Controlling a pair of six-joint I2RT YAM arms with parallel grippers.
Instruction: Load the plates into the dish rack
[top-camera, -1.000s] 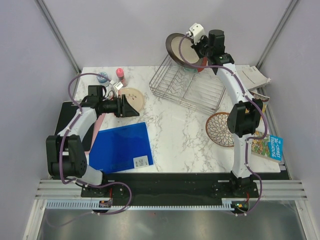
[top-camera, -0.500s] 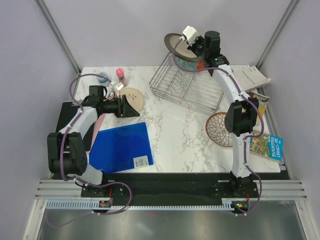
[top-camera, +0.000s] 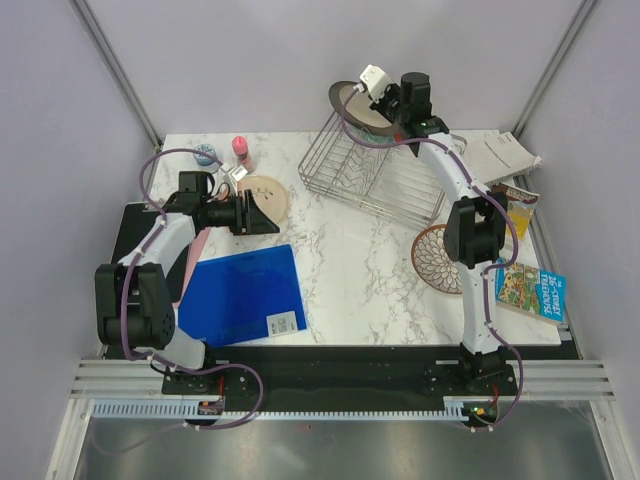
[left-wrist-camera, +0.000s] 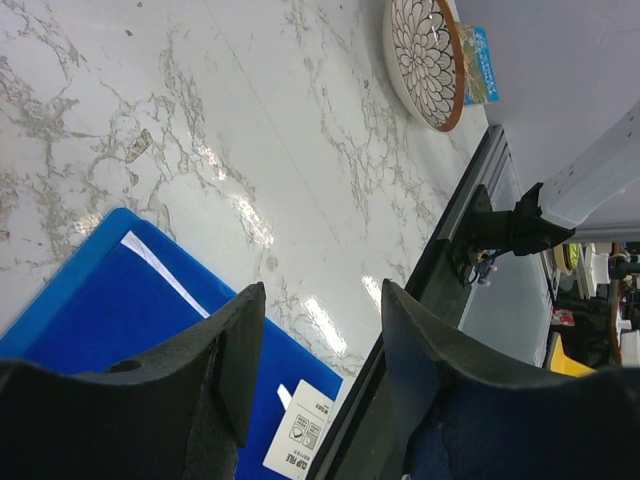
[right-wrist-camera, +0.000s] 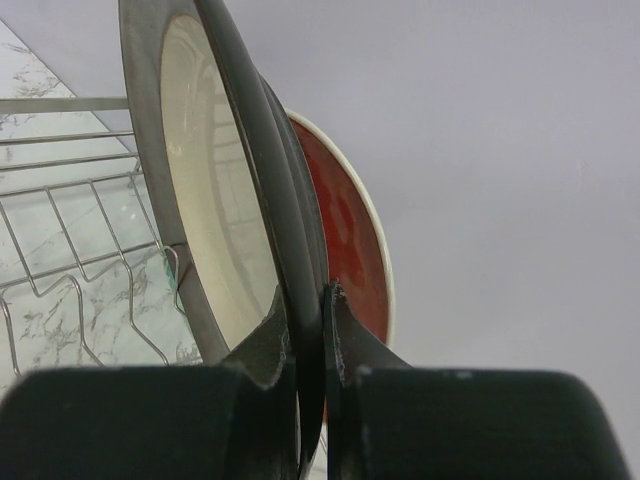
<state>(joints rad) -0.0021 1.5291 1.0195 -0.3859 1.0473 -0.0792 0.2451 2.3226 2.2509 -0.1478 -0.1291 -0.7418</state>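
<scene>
My right gripper is shut on the rim of the cream plate with the dark brown rim and holds it on edge over the far end of the silver wire dish rack. In the right wrist view the fingers pinch the dark rim. The red-orange plate stands right behind it, with rack wires below. The white petal-pattern plate lies flat at the right and also shows in the left wrist view. The cream-pink plate lies beside my left gripper, which is open and empty.
A blue folder lies at the front left and also shows in the left wrist view. A pink bottle and a small round object stand at the back left. Books and papers lie along the right edge.
My right arm has swung the brown-rimmed plate left and lower toward the rack's far end, turning it more edge-on. The left arm has not moved.
</scene>
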